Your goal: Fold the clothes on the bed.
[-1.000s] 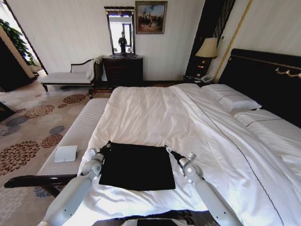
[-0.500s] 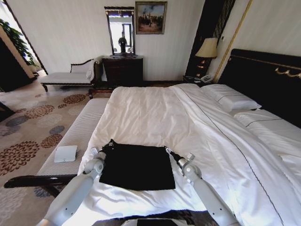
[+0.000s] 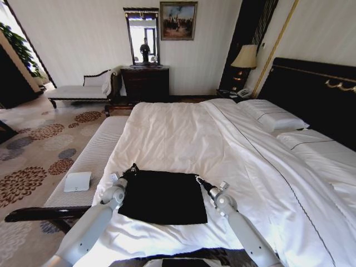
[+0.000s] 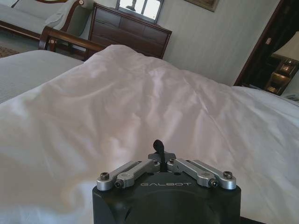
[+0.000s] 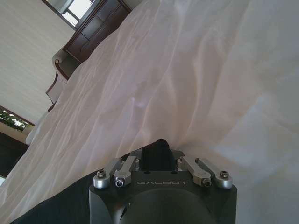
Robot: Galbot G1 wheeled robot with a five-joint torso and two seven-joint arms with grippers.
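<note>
Both end effectors, left (image 3: 132, 168) and right (image 3: 198, 179), have crept forward a bit, the left pinched shut and the right still closing, each on a far corner of the black T-shirt (image 3: 162, 196) lying folded near the bed's (image 3: 183, 133) foot, so the fold looks nearly done.

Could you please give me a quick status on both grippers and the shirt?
Left gripper shut at far left corner of the black T-shirt. Right gripper closing at far right corner. Shirt a flat rectangle on the bed. Nothing in the way.

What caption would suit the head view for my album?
Two grippers, left gripper shut and right gripper closing, are at the far corners of a folded black fabric T-shirt on the white-sheeted bed.
</note>
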